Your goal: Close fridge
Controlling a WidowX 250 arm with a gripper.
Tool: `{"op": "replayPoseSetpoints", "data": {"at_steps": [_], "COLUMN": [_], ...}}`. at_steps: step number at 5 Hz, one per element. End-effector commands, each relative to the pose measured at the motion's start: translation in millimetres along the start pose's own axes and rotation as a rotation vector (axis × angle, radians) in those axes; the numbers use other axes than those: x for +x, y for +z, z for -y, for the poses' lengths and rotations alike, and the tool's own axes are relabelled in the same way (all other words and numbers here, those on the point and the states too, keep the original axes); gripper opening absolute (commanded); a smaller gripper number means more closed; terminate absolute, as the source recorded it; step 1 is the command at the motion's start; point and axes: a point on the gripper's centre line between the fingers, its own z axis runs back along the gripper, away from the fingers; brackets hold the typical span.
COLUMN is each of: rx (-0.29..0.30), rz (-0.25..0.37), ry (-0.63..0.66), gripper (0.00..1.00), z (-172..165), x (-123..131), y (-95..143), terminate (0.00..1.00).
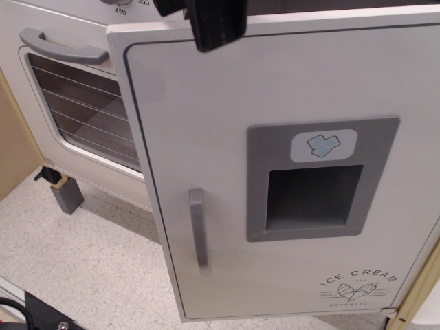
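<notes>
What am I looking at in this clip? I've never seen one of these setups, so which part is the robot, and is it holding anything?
There is one camera view, looking down at the front of a white toy kitchen. The black block at the top edge is the robot's gripper; only part of it shows, so I cannot tell whether it is open or shut, and nothing is visibly held. It overlaps the top edge of the fridge door, which stands ajar, swung out in front of the oven door on the left. The fridge door carries a vertical grey handle, a grey dispenser panel and "ICE CREAM" lettering. Below is a speckled floor.
</notes>
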Motion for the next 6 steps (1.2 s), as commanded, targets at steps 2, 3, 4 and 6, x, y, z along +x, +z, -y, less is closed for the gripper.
{"op": "replayPoseSetpoints", "data": {"at_steps": [2,3,4,6], "rx": [0.083,0.117,0.099,0.083], "rz": [0.000,0.008,0.057,0.226], "ry": [-0.023,0.029,0.061,0.280], "gripper": [1.00,1.00,1.00,1.00], "z": [39,41,33,-1], "x": [-23,-13,2,29], "y": [-63,-115,-146,-152], "terminate": [0.00,0.00,0.00,0.00]}}
